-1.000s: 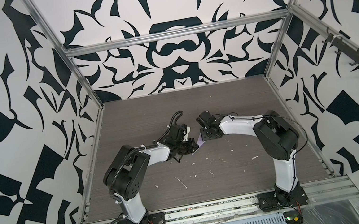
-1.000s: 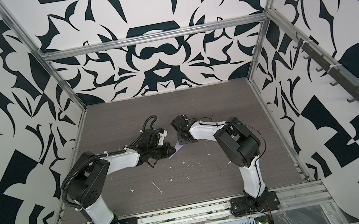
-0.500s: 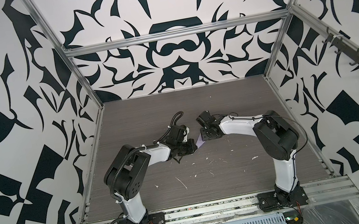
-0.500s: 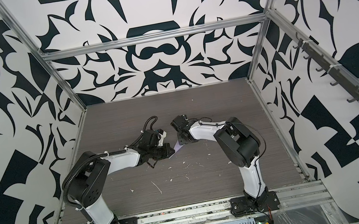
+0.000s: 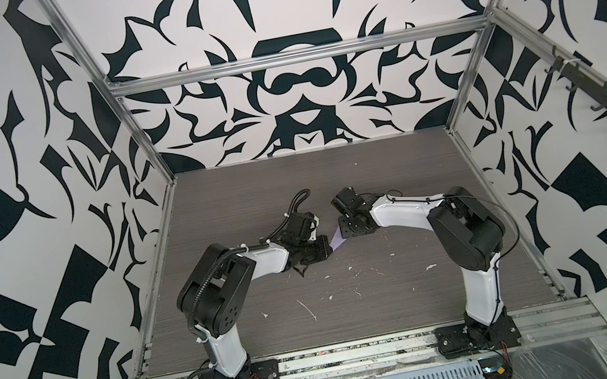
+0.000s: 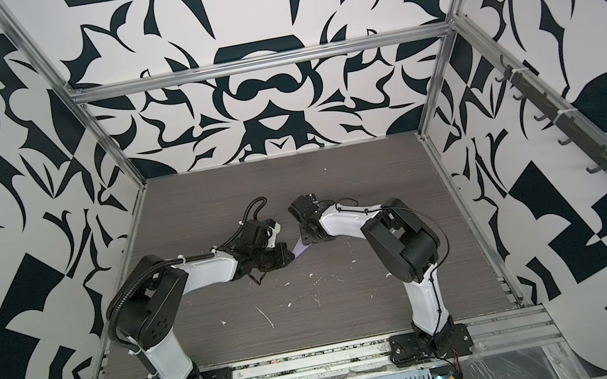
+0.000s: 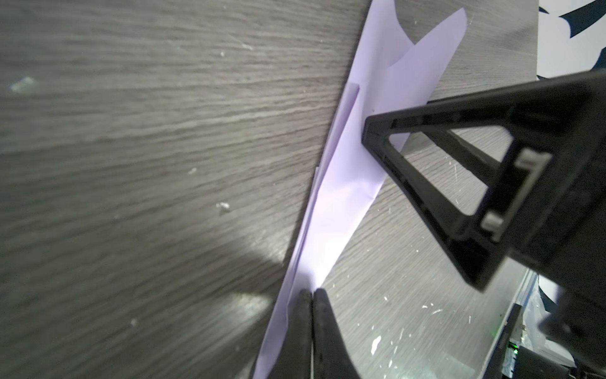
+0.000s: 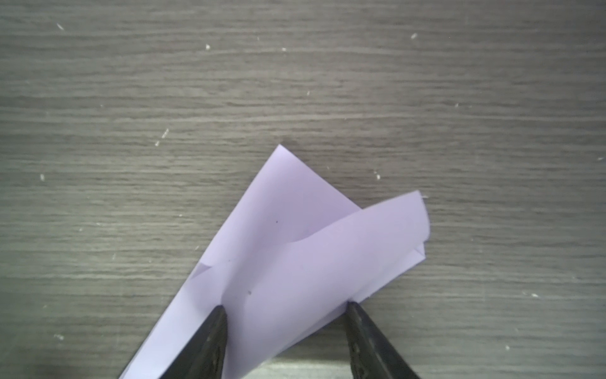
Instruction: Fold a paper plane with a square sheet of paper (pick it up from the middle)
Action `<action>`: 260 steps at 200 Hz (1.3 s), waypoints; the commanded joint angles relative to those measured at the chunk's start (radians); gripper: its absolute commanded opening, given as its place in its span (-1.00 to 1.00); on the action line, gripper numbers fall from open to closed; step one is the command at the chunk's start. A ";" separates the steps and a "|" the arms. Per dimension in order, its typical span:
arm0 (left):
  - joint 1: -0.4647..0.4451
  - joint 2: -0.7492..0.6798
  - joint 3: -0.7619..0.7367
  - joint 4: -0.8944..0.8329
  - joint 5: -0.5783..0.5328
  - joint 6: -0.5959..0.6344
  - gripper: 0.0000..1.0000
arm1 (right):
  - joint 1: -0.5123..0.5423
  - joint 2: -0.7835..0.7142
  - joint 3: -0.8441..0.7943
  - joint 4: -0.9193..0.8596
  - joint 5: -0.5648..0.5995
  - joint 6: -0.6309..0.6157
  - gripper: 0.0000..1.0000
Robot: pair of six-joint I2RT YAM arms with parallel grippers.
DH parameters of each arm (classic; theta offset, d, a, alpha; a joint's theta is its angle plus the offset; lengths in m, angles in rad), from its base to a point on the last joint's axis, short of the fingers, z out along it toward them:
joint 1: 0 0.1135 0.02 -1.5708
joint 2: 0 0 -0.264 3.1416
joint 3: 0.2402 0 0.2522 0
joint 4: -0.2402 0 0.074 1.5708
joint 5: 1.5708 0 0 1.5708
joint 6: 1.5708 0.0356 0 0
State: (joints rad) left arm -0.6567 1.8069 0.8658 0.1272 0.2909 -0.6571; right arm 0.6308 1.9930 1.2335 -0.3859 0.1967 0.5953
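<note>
The square sheet of paper is folded into a slim lilac paper plane (image 7: 341,197), lying flat on the grey table (image 5: 358,316). In both top views only a sliver of the plane (image 5: 337,241) (image 6: 299,248) shows between the two grippers. My left gripper (image 7: 311,292) (image 5: 325,252) is shut, with the plane's narrow nose end running in between its tips. My right gripper (image 8: 285,305) (image 5: 345,233) is open. Its fingertips (image 8: 218,315) rest on the wide tail, one on each side of a flap (image 8: 344,249) that curls up.
Small white flecks (image 5: 309,316) are scattered over the table in front of the grippers. Aluminium posts (image 5: 142,143) and patterned walls close in the left, right and back sides. A metal rail (image 5: 344,360) carries both arm bases at the front.
</note>
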 commanded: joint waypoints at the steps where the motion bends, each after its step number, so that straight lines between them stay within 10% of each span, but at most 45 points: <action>1: 0.005 0.019 0.022 -0.052 -0.018 -0.009 -0.87 | -0.012 0.210 -0.102 -0.196 -0.068 0.021 0.18; 260: 0.006 0.134 0.155 -0.073 0.008 -0.021 -0.84 | -0.012 0.216 -0.109 -0.183 -0.081 0.020 0.13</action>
State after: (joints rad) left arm -0.6548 1.9167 1.0061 0.1074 0.3107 -0.6670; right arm 0.6308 1.9991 1.2411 -0.3889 0.1989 0.5961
